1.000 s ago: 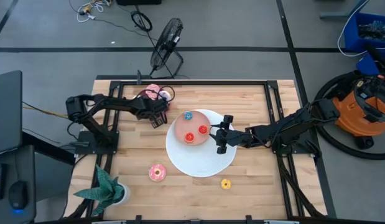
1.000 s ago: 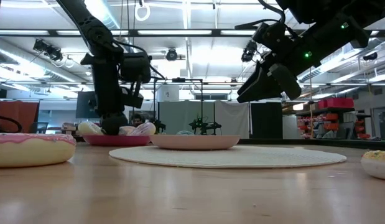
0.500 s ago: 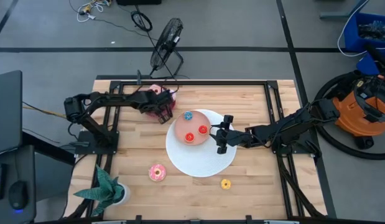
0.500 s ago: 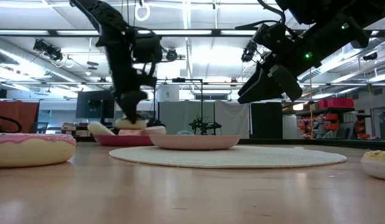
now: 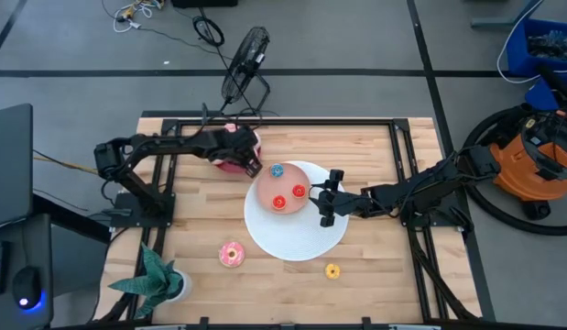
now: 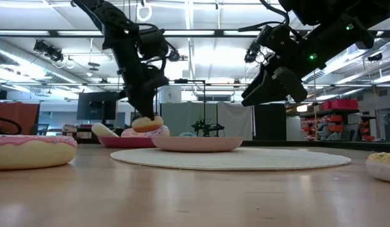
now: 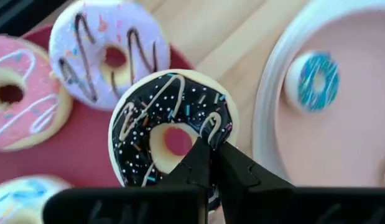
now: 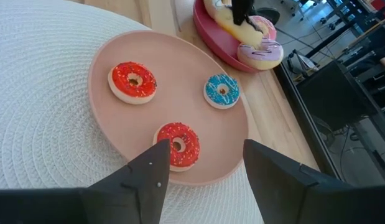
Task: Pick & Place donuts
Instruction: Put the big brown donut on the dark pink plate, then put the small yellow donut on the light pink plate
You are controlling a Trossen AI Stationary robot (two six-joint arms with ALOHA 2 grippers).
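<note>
Two arms over the table, and from above the left gripper (image 5: 249,165) sits at the near edge of the crimson plate (image 5: 230,166), just beside the salmon plate (image 5: 285,189) that rests on the big white disc (image 5: 297,236). On that salmon plate lie the blue donut (image 5: 277,171) and two red donuts (image 5: 279,202) (image 5: 299,192); a pink donut (image 5: 232,254) and the yellow donut (image 5: 332,270) lie on bare wood, well apart from the salmon plate on its near side. The right gripper (image 5: 324,195) hangs just beside the salmon plate, over the disc. Down at table level, the left gripper (image 6: 146,115) has the chocolate donut (image 6: 147,123) lifted clear above the crimson plate (image 6: 125,142), while the right gripper (image 6: 261,85) hovers high over the disc (image 6: 232,159), touching nothing. Through the left wrist camera, the fingers (image 7: 201,163) are pinched tight on the rim of the chocolate donut (image 7: 170,127), both tips beside its hole; under it on the crimson plate (image 7: 92,155) lie the purple donut (image 7: 108,56), another pink donut (image 7: 21,99) and the white donut (image 7: 21,196). From the right wrist camera, its own fingers (image 8: 158,171) stand spread wide with nothing between them, above the salmon plate (image 8: 173,112) with its three small donuts.
</note>
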